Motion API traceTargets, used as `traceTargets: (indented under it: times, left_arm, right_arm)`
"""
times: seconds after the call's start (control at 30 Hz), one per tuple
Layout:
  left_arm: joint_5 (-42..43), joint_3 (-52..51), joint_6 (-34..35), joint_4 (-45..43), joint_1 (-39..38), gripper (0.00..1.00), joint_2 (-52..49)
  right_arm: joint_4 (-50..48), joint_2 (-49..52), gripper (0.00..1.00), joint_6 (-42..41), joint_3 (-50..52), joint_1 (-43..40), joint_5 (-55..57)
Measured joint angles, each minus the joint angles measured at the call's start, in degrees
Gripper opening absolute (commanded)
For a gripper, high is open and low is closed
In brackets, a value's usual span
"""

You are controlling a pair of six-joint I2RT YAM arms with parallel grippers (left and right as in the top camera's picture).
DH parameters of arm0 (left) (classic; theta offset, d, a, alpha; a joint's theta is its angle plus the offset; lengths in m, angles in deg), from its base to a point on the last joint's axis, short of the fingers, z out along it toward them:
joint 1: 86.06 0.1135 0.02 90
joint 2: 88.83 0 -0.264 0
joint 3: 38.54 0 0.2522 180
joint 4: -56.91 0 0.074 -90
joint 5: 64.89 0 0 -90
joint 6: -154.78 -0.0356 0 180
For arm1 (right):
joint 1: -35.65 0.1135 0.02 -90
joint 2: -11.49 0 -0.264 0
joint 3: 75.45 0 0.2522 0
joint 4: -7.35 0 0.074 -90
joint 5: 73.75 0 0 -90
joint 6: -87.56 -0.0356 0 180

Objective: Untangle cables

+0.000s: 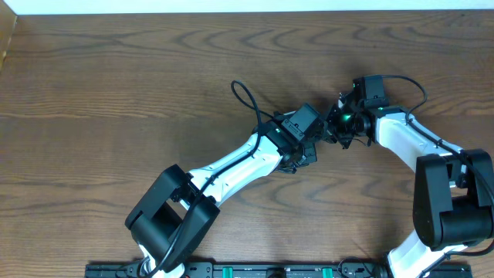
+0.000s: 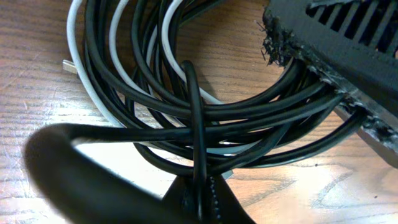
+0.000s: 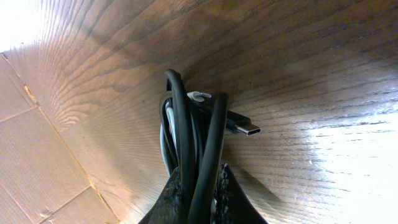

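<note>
Black cables (image 2: pixel 249 112) on table (image 1: pixel 116 77), well apart from its edges

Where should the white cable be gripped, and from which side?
Probably its plug end, approached from outside the coil: it lies flat on the wood beyond the black cables, while the rest of the white cable threads between black loops.

Overhead looking straight down at whole table (image 1: pixel 116 77), both wrist views very close, sharing the cables (image 2: pixel 249 124)

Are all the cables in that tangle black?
No, a white cable loops among the black cables in the left wrist view.
</note>
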Motion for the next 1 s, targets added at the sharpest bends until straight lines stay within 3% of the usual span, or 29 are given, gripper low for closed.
traceTargets:
  times: [0.37,0.63,1.0]
  left_arm:
    - [0.3,0.0,0.0,0.9,0.0,0.08,0.4]
    - [2.4,-0.1,0.0,1.2,0.3,0.08,6.6]
    - [11.5,-0.2,0.0,1.5,5.0,0.07,15.1]
  right_arm:
    - [0.0,0.0,0.01,0.2,0.0,0.0,0.0]
    - [-0.2,0.0,0.01,0.3,0.0,0.5,-0.5]
    - [-0.5,0.0,0.01,0.6,0.0,0.9,-1.5]
